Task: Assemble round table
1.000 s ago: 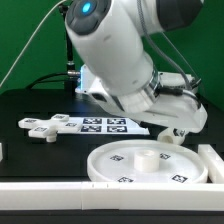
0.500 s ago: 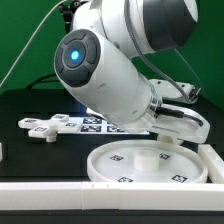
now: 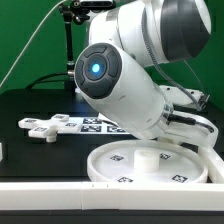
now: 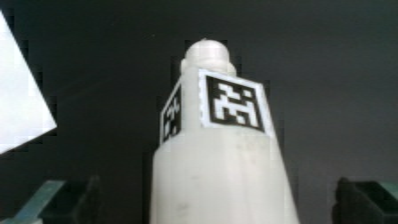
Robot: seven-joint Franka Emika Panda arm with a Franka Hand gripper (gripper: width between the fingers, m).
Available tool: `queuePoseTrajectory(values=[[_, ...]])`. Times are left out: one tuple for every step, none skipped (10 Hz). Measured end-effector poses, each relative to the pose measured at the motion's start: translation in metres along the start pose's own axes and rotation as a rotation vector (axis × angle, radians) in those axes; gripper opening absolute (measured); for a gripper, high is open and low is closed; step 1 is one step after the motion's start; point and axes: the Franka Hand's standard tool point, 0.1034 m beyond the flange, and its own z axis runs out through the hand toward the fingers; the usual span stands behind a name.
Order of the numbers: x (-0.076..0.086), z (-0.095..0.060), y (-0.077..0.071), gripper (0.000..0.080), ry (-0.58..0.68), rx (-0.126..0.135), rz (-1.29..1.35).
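One tagged leg (image 4: 217, 150) sat between the end effector's (image 4: 214, 195) parted fingers; disc (image 3: 110, 165) and base (image 3: 42, 127) rested apart.

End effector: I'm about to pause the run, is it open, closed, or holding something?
End effector: open; the cylinder leg sits between its fingers, gaps on both sides, not gripped.

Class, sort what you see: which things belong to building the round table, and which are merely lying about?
For the job: round disc, cross-shaped base, cylinder leg.
Lying about: marker board, white border frame.
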Motion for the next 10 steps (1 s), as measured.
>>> queuePoseTrajectory(values=[[0.0,0.002,0.0,0.0517,0.0,-0.003,0.001],[0.0,0.003,0.0,0.0517,0.0,-0.003,0.0],[0.0,0.003,0.0,0.0404,0.0,-0.003,0.0],[0.0,0.003,0.0,0.0404,0.0,-0.003,0.0],[0.0,0.003,0.0,0.0404,0.0,-0.003,-0.001],[0.0,0.002,0.001,0.0404,0.0,-0.002,-0.004],[0.002,-0.002,0.003,0.0404,0.002,0.004,-0.011],[-0.003,-0.011,0.007,0.0404,-0.013,0.008,-0.036],[-0.016,-0.029,0.011,0.0404,-0.043,0.012,-0.065],[-0.027,-0.05,0.009,0.0406,-0.074,0.013,-0.093]])
